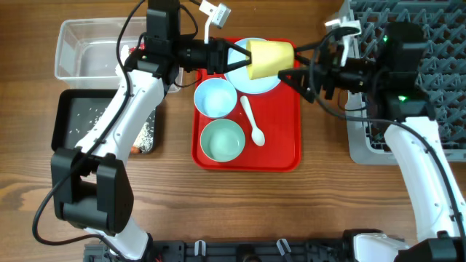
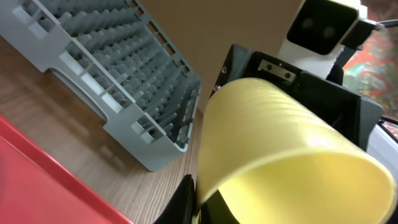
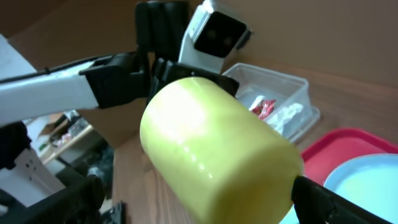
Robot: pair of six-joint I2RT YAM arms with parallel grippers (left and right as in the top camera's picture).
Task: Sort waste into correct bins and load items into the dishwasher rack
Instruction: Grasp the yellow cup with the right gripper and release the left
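Yellow cup [image 1: 271, 57]: held on its side in the air over the far end of the red tray [image 1: 280, 138], above the pale blue plate [image 1: 258, 81]; its mouth faces the left arm and its closed base faces the right.
Left end effector [image 1: 240, 62]: pressed together on the cup's rim (the left wrist view shows a dark finger at the lip).
Right end effector [image 1: 298, 65]: spread wide at the cup's base, with one finger [image 3: 323, 199] just beside it; I cannot tell whether it touches.
Tray contents: pale blue bowl [image 1: 215, 97], mint-green bowl [image 1: 222, 140] and white spoon [image 1: 253, 122], all lying below the plate.
Dishwasher rack [image 1: 429, 51]: on the counter [image 1: 218, 211] behind the right arm.
Clear tub [image 1: 87, 51]: at the far left, holding a red wrapper [image 3: 264, 107] and a white napkin [image 3: 289, 115].
Black tray [image 1: 73, 120]: just in front of the tub, with rice [image 1: 145, 135] scattered inside.
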